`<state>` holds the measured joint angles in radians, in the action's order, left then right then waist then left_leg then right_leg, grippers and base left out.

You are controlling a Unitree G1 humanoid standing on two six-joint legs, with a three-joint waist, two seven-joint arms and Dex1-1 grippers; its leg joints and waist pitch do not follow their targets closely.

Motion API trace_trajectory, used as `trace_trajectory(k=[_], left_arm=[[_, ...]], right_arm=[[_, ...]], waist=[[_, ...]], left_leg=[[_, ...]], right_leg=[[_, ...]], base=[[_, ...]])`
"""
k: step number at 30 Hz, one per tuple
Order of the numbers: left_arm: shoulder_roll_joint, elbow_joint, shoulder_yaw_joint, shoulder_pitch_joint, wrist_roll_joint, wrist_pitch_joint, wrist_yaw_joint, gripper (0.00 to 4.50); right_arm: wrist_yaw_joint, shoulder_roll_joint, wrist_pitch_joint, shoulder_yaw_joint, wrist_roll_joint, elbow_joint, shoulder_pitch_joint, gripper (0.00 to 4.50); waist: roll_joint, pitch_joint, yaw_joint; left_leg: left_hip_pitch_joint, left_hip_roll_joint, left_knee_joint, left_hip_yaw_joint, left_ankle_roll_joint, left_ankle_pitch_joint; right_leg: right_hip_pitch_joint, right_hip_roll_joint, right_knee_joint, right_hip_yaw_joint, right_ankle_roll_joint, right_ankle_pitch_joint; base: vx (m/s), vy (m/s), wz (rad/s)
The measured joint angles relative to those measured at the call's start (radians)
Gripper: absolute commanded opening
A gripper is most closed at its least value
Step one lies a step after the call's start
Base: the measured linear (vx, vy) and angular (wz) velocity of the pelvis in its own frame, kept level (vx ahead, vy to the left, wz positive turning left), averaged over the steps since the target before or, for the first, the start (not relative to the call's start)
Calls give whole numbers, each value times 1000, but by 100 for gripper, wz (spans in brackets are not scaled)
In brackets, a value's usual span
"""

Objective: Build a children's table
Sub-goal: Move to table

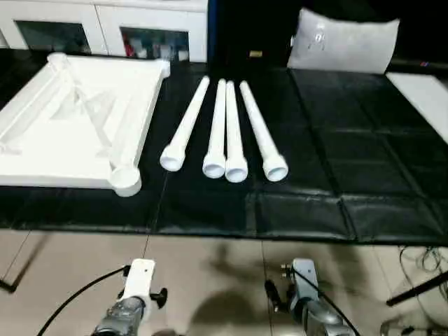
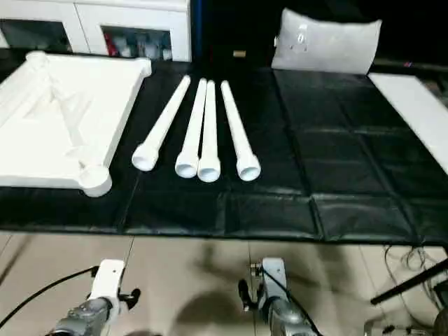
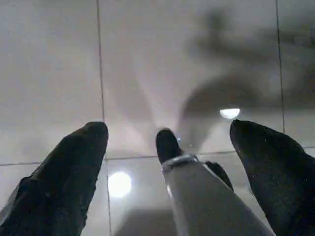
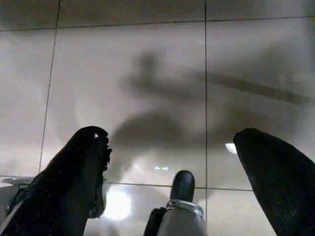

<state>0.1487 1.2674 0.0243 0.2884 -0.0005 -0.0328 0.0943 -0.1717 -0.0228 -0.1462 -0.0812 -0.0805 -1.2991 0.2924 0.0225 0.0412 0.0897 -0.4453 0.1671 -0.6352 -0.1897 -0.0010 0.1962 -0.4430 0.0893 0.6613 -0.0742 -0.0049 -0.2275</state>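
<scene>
Everything to be assembled lies ahead of the fingers, up on the black padded surface (image 1: 336, 189), while both arms hang low over the tiled floor (image 3: 49, 64) on the near side of its edge.

Furthest to the left is the table top (image 1: 49, 150), upside down, well forward of the left gripper (image 3: 167, 147) and off to its outer side. Its ribbed underside faces up, and a round corner socket (image 1: 124, 177) sits at the near corner, the closest part of the top to that gripper. The left fingers (image 3: 74, 172) are spread wide with nothing between them.

Next come the four legs (image 1: 234, 133), side by side, straight ahead of the gap between the two arms. Their long axes run away from the robot, fanning slightly, with the wide open ends toward it. The leftmost leg (image 1: 185, 126) lies forward of the left gripper and seems its nearest pick; the two middle legs touch along their length; the rightmost leg (image 1: 262, 133) lies ahead of the right gripper (image 4: 182, 177) and is likely that arm's. All are plain white plastic, smooth and tapered, narrowing toward the far ends.

The right fingers (image 4: 74, 177) also stand wide apart and empty. Either arm must reach forward and up over the surface edge first.
</scene>
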Motion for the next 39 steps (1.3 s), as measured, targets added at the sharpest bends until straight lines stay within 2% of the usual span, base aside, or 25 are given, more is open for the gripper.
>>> trace_trajectory(k=[2,3,4,5,6,7,8,9,10,11,12,13,14,15,16,18,20,21,22,24,26,27,30,36,39], left_arm=[[1,-6,-1,-4,3,-9,9,446],[1,-7,-3,-9,6,-13,13,446],[2,-9,-4,-16,8,-18,20,446],[4,-17,-8,-33,11,-25,28,446],[11,-27,-13,-53,17,-36,33,446],[26,-35,-22,-53,21,-43,39,446],[38,-95,-23,-51,22,-73,58,446],[47,-148,-24,-57,22,-96,73,446],[50,-188,-23,-71,21,-114,79,446],[51,-216,-26,-122,21,-121,93,446],[47,-237,-35,-159,22,-121,108,446],[46,-274,-43,-185,21,-121,120,446],[45,-320,-47,-186,20,-121,130,446],[49,-398,-47,-211,15,-121,137,446],[52,-455,-46,-235,12,-119,142,446],[50,-604,-44,-289,-8,-99,149,446],[58,-689,-41,-300,-23,-90,153,446],[64,-766,-41,-316,-26,-75,154,446],[64,-828,-41,-338,-30,-63,156,446],[58,-890,-44,-359,-37,-43,165,446],[45,-982,-52,-407,-45,-3,167,446],[41,-1023,-54,-433,-47,14,167,446],[45,-1136,-51,-496,-53,75,161,446],[49,-1314,-49,-539,-71,160,141,446],[49,-1434,-43,-556,-75,233,136,446]], right_arm=[[-1,2,-10,-3,0,0,0,450],[-2,3,-14,-4,0,0,0,450],[-10,5,-20,-3,0,1,0,450],[-24,7,-38,1,4,5,-2,450],[-36,15,-52,0,4,15,-2,450],[-48,25,-63,-1,0,32,-10,450],[-49,25,-60,0,2,30,-22,450],[-51,25,-59,0,3,30,-21,450],[-54,20,-59,1,5,36,0,450],[-57,18,-68,-1,3,62,13,450],[-57,14,-80,-1,1,77,11,450],[-55,10,-87,0,1,90,9,450],[-55,7,-92,1,1,105,8,450],[-65,-3,-103,3,1,134,-11,450],[-90,-5,-116,7,0,164,-38,450],[-179,-56,-171,9,-14,287,-143,450],[-211,-114,-182,-5,-26,355,-217,450],[-225,-132,-169,-10,-35,460,-279,450],[-238,-143,-160,-9,-41,548,-329,450],[-251,-151,-138,-7,-46,633,-358,450],[-257,-146,-117,16,-47,757,-403,450],[-263,-146,-106,25,-47,810,-430,450],[-272,-160,-22,31,-75,969,-507,450],[-240,-176,74,31,-90,1201,-559,450],[-203,-176,173,25,-114,1356,-583,450]], waist=[[-7,1,-1],[-14,4,-2],[-21,10,-2],[-36,28,-11],[-63,42,-20],[-70,46,-7],[-54,43,35],[-6,25,63],[17,19,61],[-6,26,65],[-28,26,71],[-38,28,77],[-53,28,79],[-46,33,81],[-42,32,84],[-47,30,81],[-47,25,73],[-46,25,63],[-45,24,53],[-41,24,19],[-36,24,0],[-36,25,-2],[-33,24,-1],[-37,18,-1],[-38,16,-1]], left_leg=[[-25,4,-6,2,16,-10],[-24,8,-4,0,16,-10],[-14,13,-2,-4,8,-6],[14,19,-2,-6,-15,10],[22,27,5,0,-20,15],[22,21,17,-12,-23,15],[16,24,37,-51,-24,15],[8,15,63,-84,-44,2],[2,8,57,-114,-77,1],[-4,-13,-20,-15,-76,19],[22,-30,-68,59,-68,19],[49,-34,-72,94,-65,31],[69,-24,-14,91,-69,55],[62,-9,4,80,-66,40],[59,-2,15,75,-64,32],[52,0,6,71,-42,31],[44,0,-3,64,-35,34],[37,1,-4,63,-30,31],[38,2,-2,61,-29,29],[44,6,1,57,-28,27],[51,6,15,49,-42,20],[60,6,23,44,-45,18],[63,6,35,37,-46,12],[60,6,37,32,-43,6],[59,5,37,31,-42,6]], right_leg=[[-14,1,-13,-9,-6,14],[-9,1,-26,-18,-13,23],[0,4,-37,-26,-20,28],[29,9,-57,-48,1,14],[58,15,-69,-82,7,-10],[63,27,20,-97,-21,-69],[88,28,84,-107,-44,-105],[117,22,84,-73,-53,-150],[98,29,82,-40,1,-200],[107,24,89,-30,1,-195],[120,16,83,-27,1,-191],[125,15,73,-34,5,-176],[120,3,58,-41,-1,-160],[115,-8,36,-39,-15,-143],[117,-18,13,-37,-25,-129],[114,-26,7,-18,-25,-115],[113,-26,10,-10,-7,-108],[109,-26,7,-9,5,-102],[109,-26,3,-9,14,-97],[111,-29,1,-6,12,-93],[113,-30,-4,0,2,-90],[116,-30,-10,3,0,-87],[115,-30,-21,7,2,-76],[114,-30,-31,11,8,-67],[113,-30,-33,13,10,-65]], base=[[-153,24,2],[-170,33,3],[-203,54,-2],[-189,72,-22],[-189,72,-22],[-160,124,-12],[-139,-15,25],[-139,-15,25],[74,-222,34],[162,-104,-1],[162,-104,-1],[-8,52,-6],[-125,39,31],[-125,39,31],[-76,21,25],[0,0,0],[5,34,-2],[0,0,0],[0,0,0],[-57,4,-10],[-79,-1,-6],[-69,-2,-5],[0,0,0],[0,0,0],[0,0,0]])
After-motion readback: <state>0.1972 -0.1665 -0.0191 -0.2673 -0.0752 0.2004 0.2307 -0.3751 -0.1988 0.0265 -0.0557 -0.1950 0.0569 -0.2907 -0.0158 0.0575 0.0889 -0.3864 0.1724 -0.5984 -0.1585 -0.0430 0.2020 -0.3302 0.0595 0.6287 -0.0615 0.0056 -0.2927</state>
